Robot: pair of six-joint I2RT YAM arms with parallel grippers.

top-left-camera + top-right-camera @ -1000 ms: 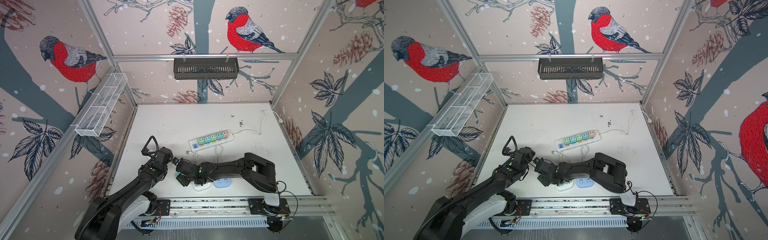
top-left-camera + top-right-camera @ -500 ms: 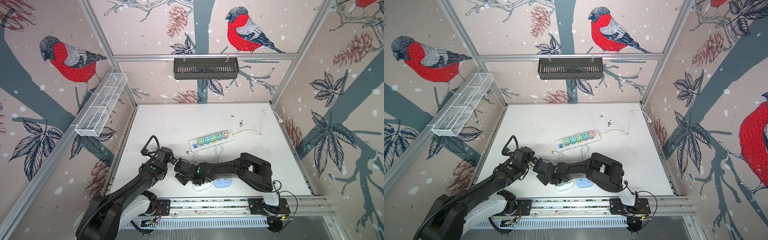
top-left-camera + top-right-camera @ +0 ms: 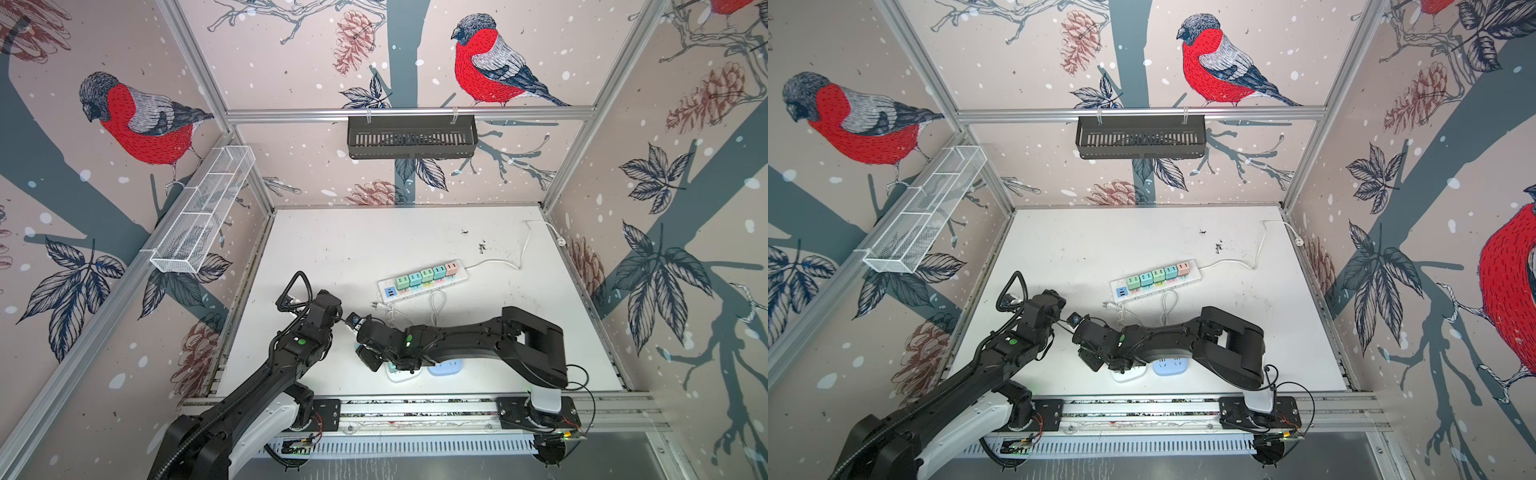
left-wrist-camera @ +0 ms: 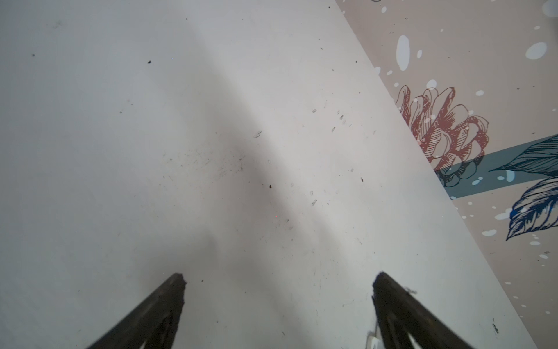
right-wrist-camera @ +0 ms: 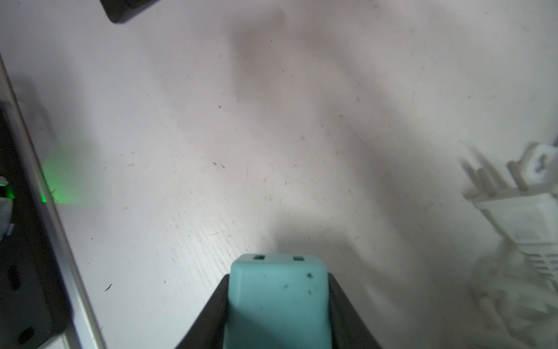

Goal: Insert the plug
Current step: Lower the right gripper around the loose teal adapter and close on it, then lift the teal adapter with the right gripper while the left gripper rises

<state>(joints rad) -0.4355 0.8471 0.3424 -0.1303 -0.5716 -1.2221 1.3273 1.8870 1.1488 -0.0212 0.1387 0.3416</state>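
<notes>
We note right gripper (image 5: 278,277) jaws clamped on the teal plug (image 5: 276,305). Left gripper (image 4: 278,279) jaws spread wide, holding nothing, above the worktop (image 4: 136,121).

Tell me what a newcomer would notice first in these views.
The red-breasted bird prints on the walls grab the eye first. Then the black left arm and right arm meeting at the front of the white table, the pastel power strip behind them. A teal plug sits clamped in the right end effector; the left end effector is open and empty.
</notes>
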